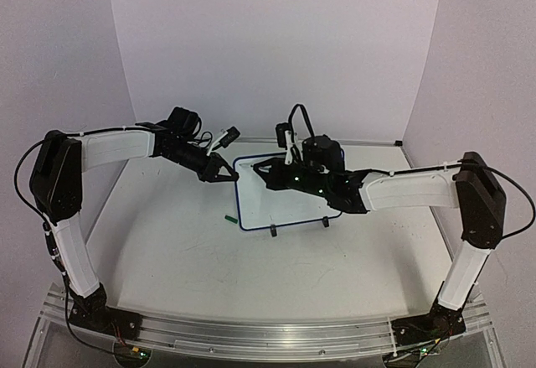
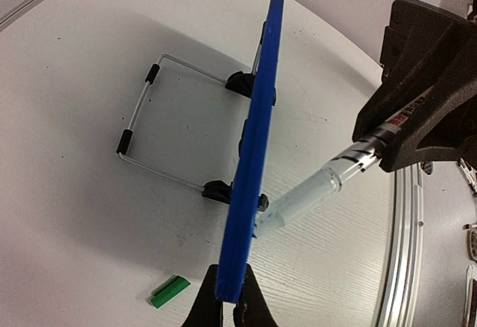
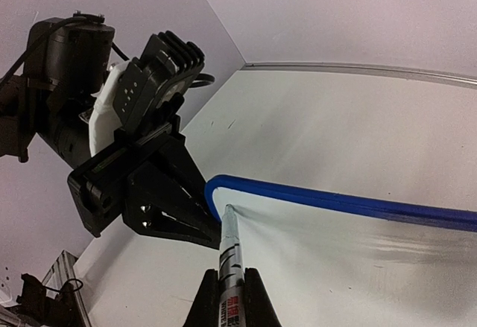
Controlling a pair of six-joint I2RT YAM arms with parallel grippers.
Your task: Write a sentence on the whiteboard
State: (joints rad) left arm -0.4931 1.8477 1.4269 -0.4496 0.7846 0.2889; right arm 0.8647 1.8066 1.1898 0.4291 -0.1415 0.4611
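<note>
Clamped on the left edge of the small rectangular whiteboard with a thin dark blue border [image 1: 258, 210], the left end effector [image 1: 228, 175] has one finger on each side of the rim, near the board's upper left corner. The left wrist view shows the board edge-on with the rim pinched between those fingers. The whiteboard stands tilted on a thin wire stand with black-capped feet [image 2: 194, 68] at the middle of the white tabletop [image 1: 167, 251], between the two arms.

The right end effector [image 3: 231, 301] reaches in from the right across the board's front, closed on a pale-barrelled marker pen with black and red print [image 3: 229, 256]. The pen points toward the upper left corner, and its tip meets the white face just inside the blue border, close beside the left fingertips.

A small green plastic piece [image 1: 229, 217] lies on the tabletop just left of the board's near-left corner, apart from it.
</note>
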